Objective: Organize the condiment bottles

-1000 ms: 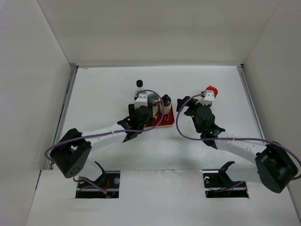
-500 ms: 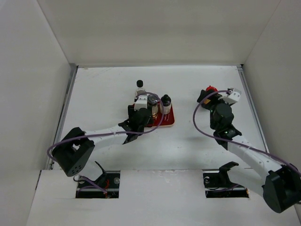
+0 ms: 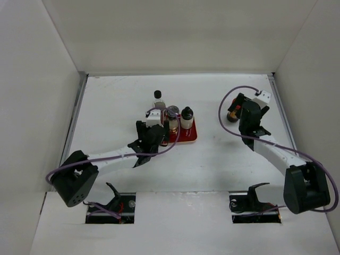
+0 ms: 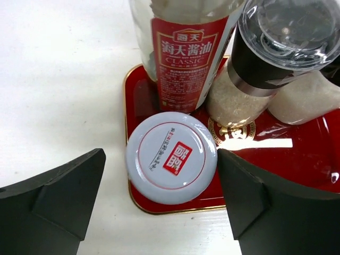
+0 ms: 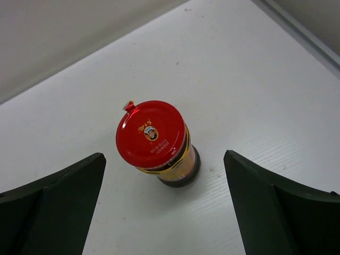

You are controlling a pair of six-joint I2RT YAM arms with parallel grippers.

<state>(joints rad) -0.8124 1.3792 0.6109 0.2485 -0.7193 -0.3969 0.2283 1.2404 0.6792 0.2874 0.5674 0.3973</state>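
A red tray holds several condiment bottles: a tall black-capped bottle, a grinder and a white jar with a black cap. In the left wrist view a white-lidded jar stands on the tray's near left corner, before the red-labelled tall bottle and the clear-topped grinder. My left gripper is open, its fingers either side of the white lid, apart from it. A red-capped jar stands upright on the table at the right. My right gripper is open above it; it also shows in the top view.
White walls close in the table on the left, back and right. A metal strip runs along the right wall close to the red-capped jar. Purple cables loop over both arms.
My right wrist has swung right and toward the back right, now looking down on the red-capped jar. My left gripper has drawn back a little toward the near left.
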